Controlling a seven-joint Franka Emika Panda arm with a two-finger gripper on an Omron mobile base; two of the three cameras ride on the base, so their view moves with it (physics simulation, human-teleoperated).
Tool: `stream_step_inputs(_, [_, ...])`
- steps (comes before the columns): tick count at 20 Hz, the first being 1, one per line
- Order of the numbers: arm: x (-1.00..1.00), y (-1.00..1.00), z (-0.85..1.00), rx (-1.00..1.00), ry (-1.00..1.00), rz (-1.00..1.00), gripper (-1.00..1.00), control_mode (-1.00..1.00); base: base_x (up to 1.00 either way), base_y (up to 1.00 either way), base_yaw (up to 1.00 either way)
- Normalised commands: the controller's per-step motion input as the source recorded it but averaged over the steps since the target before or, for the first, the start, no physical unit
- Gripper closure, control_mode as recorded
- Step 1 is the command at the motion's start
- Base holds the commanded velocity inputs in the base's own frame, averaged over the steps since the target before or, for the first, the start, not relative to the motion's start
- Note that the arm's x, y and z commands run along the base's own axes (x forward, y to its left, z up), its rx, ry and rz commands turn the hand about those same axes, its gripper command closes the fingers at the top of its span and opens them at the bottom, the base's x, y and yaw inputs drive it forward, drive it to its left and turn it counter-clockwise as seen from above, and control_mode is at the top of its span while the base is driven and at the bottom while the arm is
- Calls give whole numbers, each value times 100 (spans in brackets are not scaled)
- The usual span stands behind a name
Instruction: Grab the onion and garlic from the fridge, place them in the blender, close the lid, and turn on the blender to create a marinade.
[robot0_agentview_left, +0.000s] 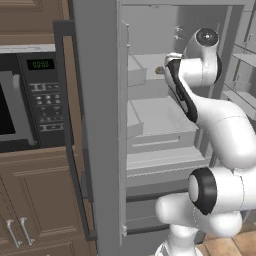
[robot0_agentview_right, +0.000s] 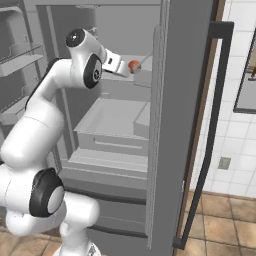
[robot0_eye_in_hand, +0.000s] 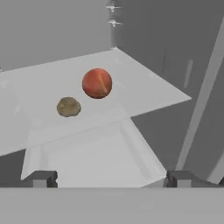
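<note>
Reaching into the fridge (robot0_agentview_left: 100, 125), I hold the gripper (robot0_eye_in_hand: 109, 179) wide open and empty. Onion (robot0_eye_in_hand: 97, 83) and garlic (robot0_eye_in_hand: 68, 106) sit on the upper shelf (robot0_eye_in_hand: 144, 87) (just apart). Next, I'd centre on the onion before closing.

My two base cameras sit behind the arm, left and right, both facing the open fridge (robot0_agentview_left: 100, 125) nearby and sharing its shelves. My hand camera looks down on the fridge's upper shelf (robot0_eye_in_hand: 144, 87), close.
</note>
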Motion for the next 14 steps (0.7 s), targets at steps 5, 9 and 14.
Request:
stream_step_inputs(5, [60, -3, -1, 1, 7, 2, -100, -100, 0, 0, 0])
stream_step_inputs(9, [42, -23, 0, 0, 4, 8, -100, -100, 0, 0, 0])
stream_step_inputs(14, [40, -16, -2, 0, 12, 8, -100, -100, 0, 0, 0])
